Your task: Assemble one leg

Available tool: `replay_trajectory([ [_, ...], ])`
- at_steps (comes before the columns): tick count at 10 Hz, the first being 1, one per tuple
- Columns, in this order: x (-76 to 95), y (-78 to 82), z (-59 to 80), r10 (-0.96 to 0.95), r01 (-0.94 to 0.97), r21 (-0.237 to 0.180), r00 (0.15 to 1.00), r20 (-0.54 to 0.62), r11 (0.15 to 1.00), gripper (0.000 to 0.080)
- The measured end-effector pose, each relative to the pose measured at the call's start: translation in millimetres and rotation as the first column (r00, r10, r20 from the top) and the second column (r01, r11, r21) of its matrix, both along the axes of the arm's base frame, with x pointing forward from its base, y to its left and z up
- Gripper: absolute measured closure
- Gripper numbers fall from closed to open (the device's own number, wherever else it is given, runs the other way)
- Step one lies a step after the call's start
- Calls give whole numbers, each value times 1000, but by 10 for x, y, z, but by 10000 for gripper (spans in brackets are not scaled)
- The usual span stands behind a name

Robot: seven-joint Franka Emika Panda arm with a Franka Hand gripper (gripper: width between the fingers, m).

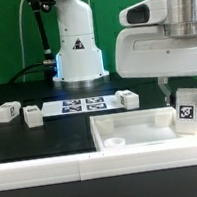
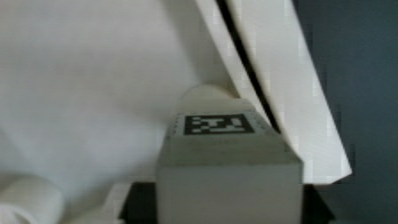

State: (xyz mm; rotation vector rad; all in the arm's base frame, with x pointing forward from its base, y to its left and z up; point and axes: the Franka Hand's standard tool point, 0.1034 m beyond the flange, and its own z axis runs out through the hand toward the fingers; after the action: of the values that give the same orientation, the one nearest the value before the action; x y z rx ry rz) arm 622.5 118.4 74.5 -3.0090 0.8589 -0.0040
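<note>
My gripper [image 1: 184,97] is shut on a leg [image 1: 186,113], a small white post with a black-and-white tag, held upright over the right end of the large white panel [image 1: 131,132]. I cannot tell whether the leg touches the panel. In the wrist view the leg [image 2: 221,150] fills the space between my dark fingers [image 2: 146,200], with its tag facing the camera. The panel [image 2: 89,100] lies below it, and its edge runs past the leg. A round socket [image 1: 114,142] shows near the panel's front left corner.
Three more legs lie on the black table: two at the exterior view's left [image 1: 6,113] [image 1: 33,115] and one near the middle [image 1: 125,99]. The marker board [image 1: 82,105] lies between them. The robot base [image 1: 77,49] stands behind. A white rail [image 1: 56,171] runs along the front.
</note>
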Motion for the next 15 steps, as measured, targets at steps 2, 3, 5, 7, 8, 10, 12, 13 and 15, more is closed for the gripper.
replay_trajectory([
  [2,-8,14,-15,-183,183,1,983,1,983,508],
  [3,-4,16,-19,-261,261,7,965,10,965,508],
  [5,4,9,-17,-508,508,25,860,43,861,508],
  [7,14,-44,-17,-596,595,46,802,32,802,508],
  [8,10,-54,-19,-634,633,54,773,18,772,508],
  [10,9,-46,-20,-602,600,54,798,19,798,507],
  [12,16,-50,-9,-527,525,51,850,21,850,203],
  [13,13,-39,-11,-397,396,42,917,31,917,203],
  [15,-1,22,-15,-190,189,36,981,39,981,152],
])
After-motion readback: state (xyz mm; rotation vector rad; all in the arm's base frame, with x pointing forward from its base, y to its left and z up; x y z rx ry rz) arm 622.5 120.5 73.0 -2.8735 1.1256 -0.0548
